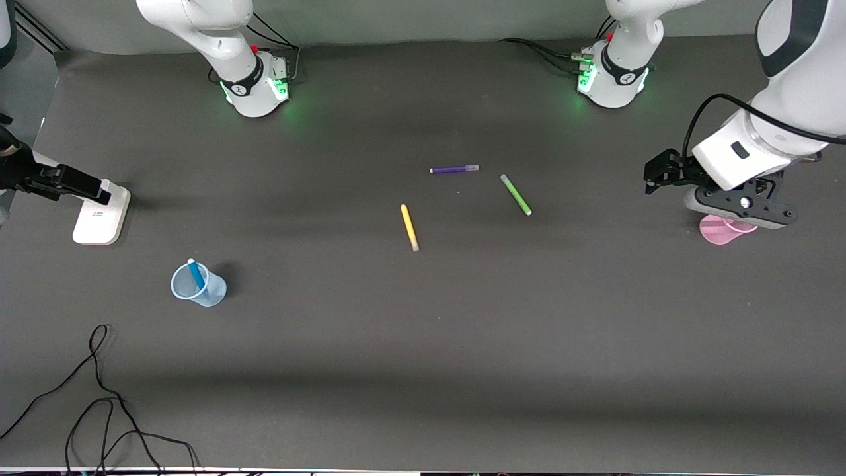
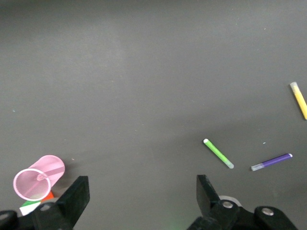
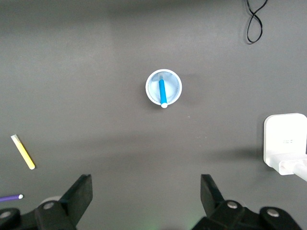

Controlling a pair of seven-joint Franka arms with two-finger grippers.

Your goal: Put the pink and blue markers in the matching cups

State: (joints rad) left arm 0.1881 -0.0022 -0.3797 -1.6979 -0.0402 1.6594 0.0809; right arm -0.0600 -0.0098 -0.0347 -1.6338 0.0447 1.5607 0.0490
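Observation:
A pale blue cup (image 1: 198,285) (image 3: 163,87) stands upright toward the right arm's end of the table, with the blue marker (image 1: 196,274) (image 3: 162,92) leaning inside it. The pale pink cup (image 1: 722,230) (image 2: 38,177) stands at the left arm's end, and a pink marker (image 2: 52,169) rests inside it. My left gripper (image 1: 739,210) (image 2: 142,191) hangs high over the table, open and empty. My right gripper (image 3: 146,194) is high over the table with the blue cup below it. It is also open and empty, and it shows in the front view.
Three loose markers lie mid-table: purple (image 1: 454,169), green (image 1: 515,194) and yellow (image 1: 410,227). A white stand (image 1: 100,215) sits at the right arm's end. A black cable (image 1: 99,396) loops near the front camera's edge.

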